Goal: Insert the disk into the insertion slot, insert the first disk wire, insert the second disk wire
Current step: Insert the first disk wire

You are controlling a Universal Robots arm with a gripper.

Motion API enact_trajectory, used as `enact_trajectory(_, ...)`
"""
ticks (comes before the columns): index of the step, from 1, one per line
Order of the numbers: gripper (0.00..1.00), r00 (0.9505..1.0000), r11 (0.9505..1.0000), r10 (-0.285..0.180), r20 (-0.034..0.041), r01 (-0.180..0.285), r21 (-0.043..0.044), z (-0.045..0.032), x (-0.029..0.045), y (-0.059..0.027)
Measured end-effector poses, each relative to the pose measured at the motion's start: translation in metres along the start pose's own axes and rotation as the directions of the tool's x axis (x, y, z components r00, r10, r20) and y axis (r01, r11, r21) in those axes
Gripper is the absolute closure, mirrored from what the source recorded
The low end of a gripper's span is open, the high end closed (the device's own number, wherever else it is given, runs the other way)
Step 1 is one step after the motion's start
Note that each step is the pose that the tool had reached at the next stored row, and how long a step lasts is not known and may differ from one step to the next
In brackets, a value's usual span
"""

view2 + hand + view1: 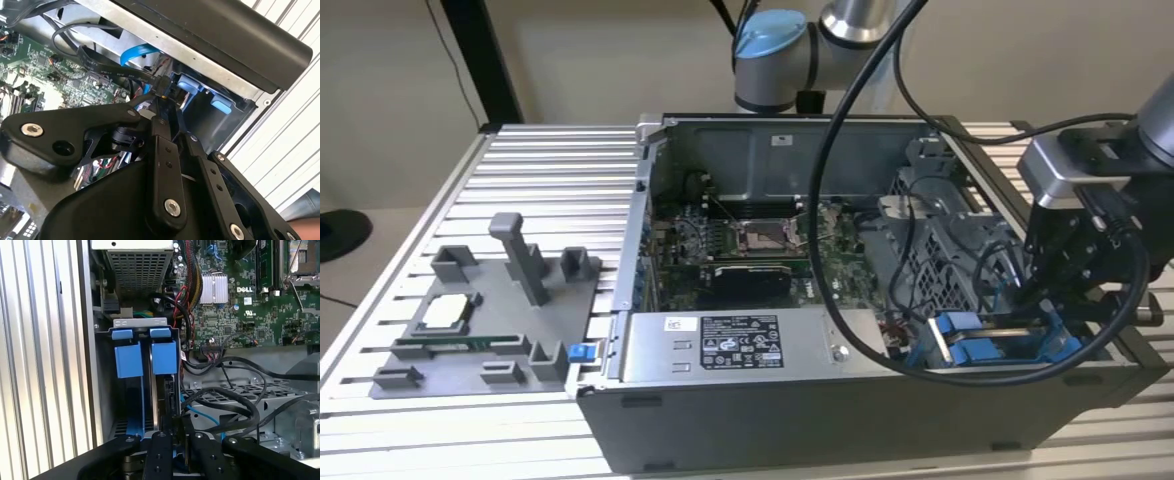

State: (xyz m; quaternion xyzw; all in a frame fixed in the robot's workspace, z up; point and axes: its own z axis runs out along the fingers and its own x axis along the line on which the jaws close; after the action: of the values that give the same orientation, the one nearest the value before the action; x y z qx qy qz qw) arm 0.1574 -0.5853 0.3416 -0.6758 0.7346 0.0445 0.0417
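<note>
end effector (pixel 169 102) is seen with its fingers drawn together, clamped on the plug end of a black wire (pixel 107 70), which is held right at the open side of the slot (pixel 140 321). the disk (pixel 164 390) is found seated on edge inside that slot, behind the blue tabs (pixel 129 360). in the exterior view the slot is placed at the lower corner of the computer case (pixel 854 420) on the exterior view's right, beside the motherboard (pixel 734 240). the case is carried by the ribbed table (pixel 520 160).
</note>
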Motion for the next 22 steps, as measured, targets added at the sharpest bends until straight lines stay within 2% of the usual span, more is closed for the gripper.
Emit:
enact_trajectory(7, 1.0, 0.9999, 0.9999, -0.012, -0.0002, 0.012, -0.0014, 0.0026, 0.0001, 0.0)
enact_trajectory(15, 1.0, 0.9997, 0.9997, -0.025, 0.0, 0.025, -0.0031, 0.0105, 0.0009, -0.0001)
enact_trajectory(22, 1.0, 0.9997, 0.9996, -0.026, 0.0, 0.026, -0.0032, 0.0106, 0.0009, 0.0)
